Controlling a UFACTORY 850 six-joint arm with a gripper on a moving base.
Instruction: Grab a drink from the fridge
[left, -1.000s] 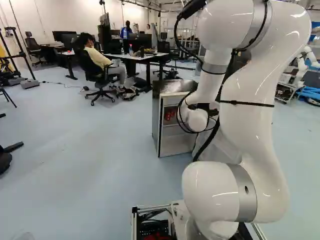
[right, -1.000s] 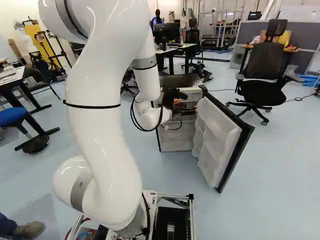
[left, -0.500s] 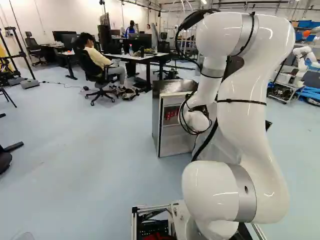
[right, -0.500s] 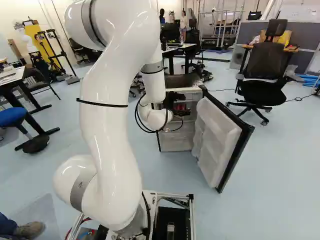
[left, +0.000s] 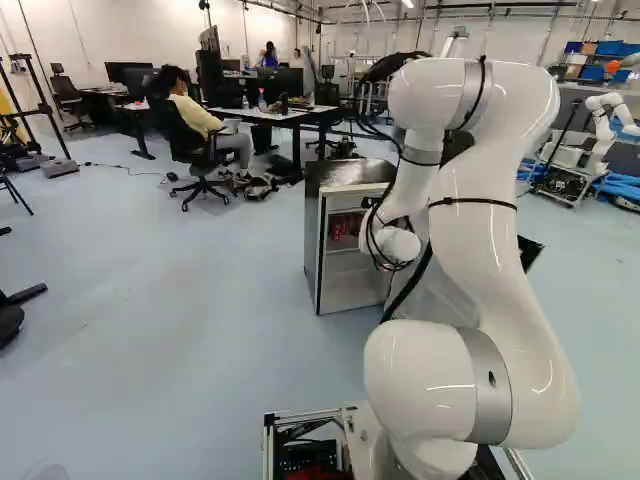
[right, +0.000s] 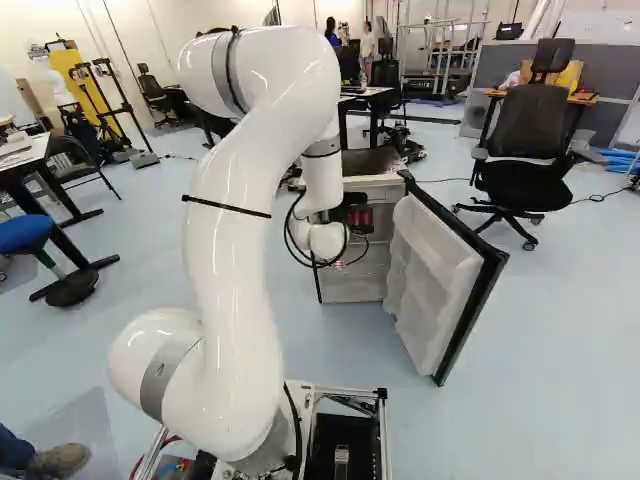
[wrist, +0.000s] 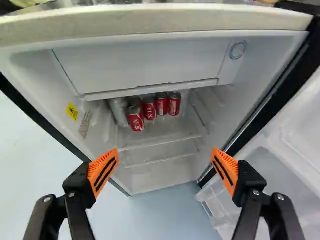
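In the right base view my gripper (right: 350, 208) is a dark shape at the front of the fridge (right: 352, 285), partly behind the wrist. The wrist view shows the gripper (wrist: 165, 162) open, nothing between its orange-padded fingers, facing the open fridge (wrist: 145, 65). On the shelf below the freezer compartment, red cans (wrist: 135, 120) stand in a close group, deeper inside than the fingertips. Beside them, at the group's end away from the fridge door, is a silvery can (wrist: 120, 111). The fridge door (right: 430, 280) stands wide open.
Clear shelves (wrist: 160, 142) cross the fridge below the cans. An office chair (right: 525, 140) stands beyond the door. Farther back are desks (left: 285, 115) and a seated person. Another robot (left: 603, 125) stands at the far right of the left base view.
My arm's upper bend has come down and shifted left in the left base view, right in the right base view. The wrist has moved slightly. The base and fridge have not shifted.
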